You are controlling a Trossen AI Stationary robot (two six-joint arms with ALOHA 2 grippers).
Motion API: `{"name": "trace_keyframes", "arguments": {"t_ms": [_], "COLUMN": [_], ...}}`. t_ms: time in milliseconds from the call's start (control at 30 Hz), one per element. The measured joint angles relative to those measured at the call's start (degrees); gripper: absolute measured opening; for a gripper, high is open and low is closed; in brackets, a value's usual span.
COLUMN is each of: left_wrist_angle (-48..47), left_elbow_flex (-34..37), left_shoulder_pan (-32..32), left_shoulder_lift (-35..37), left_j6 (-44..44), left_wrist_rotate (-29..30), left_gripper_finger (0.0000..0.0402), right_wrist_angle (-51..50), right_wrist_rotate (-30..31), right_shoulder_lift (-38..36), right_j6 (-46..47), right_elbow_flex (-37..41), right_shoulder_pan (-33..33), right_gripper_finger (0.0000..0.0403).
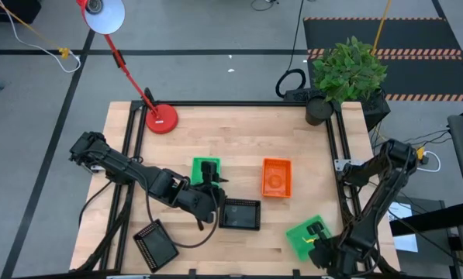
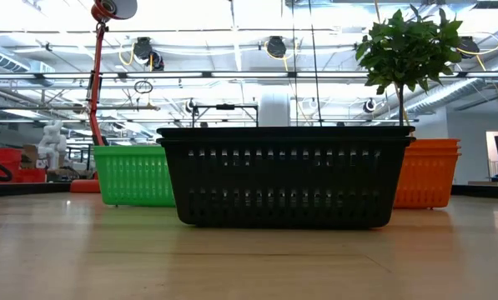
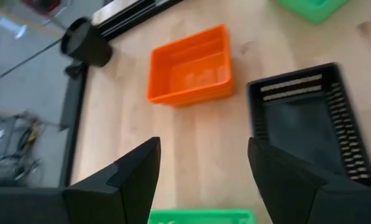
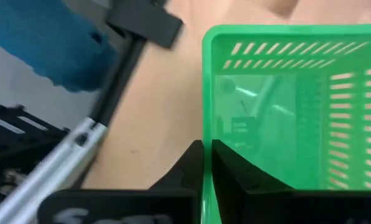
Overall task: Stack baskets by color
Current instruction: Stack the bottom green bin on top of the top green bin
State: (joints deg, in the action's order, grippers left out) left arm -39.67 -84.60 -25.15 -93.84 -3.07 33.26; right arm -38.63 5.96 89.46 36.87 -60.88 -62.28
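In the high view, a green basket (image 1: pixel 205 167) and a black basket (image 1: pixel 240 215) sit at mid-table, and my left gripper (image 1: pixel 209 184) hovers open between them. It holds nothing, and through its fingers (image 3: pixel 204 155) I see the orange basket (image 3: pixel 188 65) and the black basket (image 3: pixel 303 118). The orange basket (image 1: pixel 276 177) rests on the table right of centre. Another black basket (image 1: pixel 155 244) lies at the near left. A second green basket (image 1: pixel 305 235) is at the near right, with my right gripper (image 1: pixel 318 232) shut on it. My right gripper pinches one side wall of the green basket at its rim (image 4: pixel 207 124), one finger (image 4: pixel 188 165) outside the wall and the other finger (image 4: pixel 238 171) inside the basket. The fingers come steeply from above and lie across the wall.
A red lamp base (image 1: pixel 162 119) stands at the far left of the table and a potted plant (image 1: pixel 346 74) at the far right corner. Black frame rails (image 1: pixel 336 155) run along the table's sides. Bare wood lies at the near middle.
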Motion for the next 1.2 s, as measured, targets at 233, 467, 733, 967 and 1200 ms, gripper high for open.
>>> {"name": "trace_keyframes", "arguments": {"t_ms": [233,467,733,967,1200], "left_wrist_angle": [2.41,2.84,4.43,5.95,7.36], "left_elbow_flex": [0.0,0.0,0.0,0.0,1.58], "left_shoulder_pan": [-0.06,-1.09,-4.62,-8.1,-9.47], "left_shoulder_lift": [0.0,0.0,0.0,0.0,-0.02], "left_j6": [-3.17,-9.39,-22.9,-29.4,-31.6], "left_wrist_rotate": [-3.26,-6.28,-6.36,-6.43,-7.86], "left_gripper_finger": [0.0243,0.0243,0.0243,0.0243,0.0243], "right_wrist_angle": [0.15,-6.79,-10.96,-8.62,-4.79], "right_wrist_rotate": [0.19,6.69,9.46,10.73,10.56], "right_shoulder_lift": [-1.12,-1.13,-1.15,-1.15,-1.53], "right_j6": [-3.86,-13.17,-28.05,-40.83,-52.11], "right_elbow_flex": [-3.27,-11.14,-15.21,-15.34,-15.34], "right_shoulder_pan": [0.2,0.67,4.58,10.5,14.12], "right_gripper_finger": [0.0006,0.0003,0.0001,0.0001,0.0]}}
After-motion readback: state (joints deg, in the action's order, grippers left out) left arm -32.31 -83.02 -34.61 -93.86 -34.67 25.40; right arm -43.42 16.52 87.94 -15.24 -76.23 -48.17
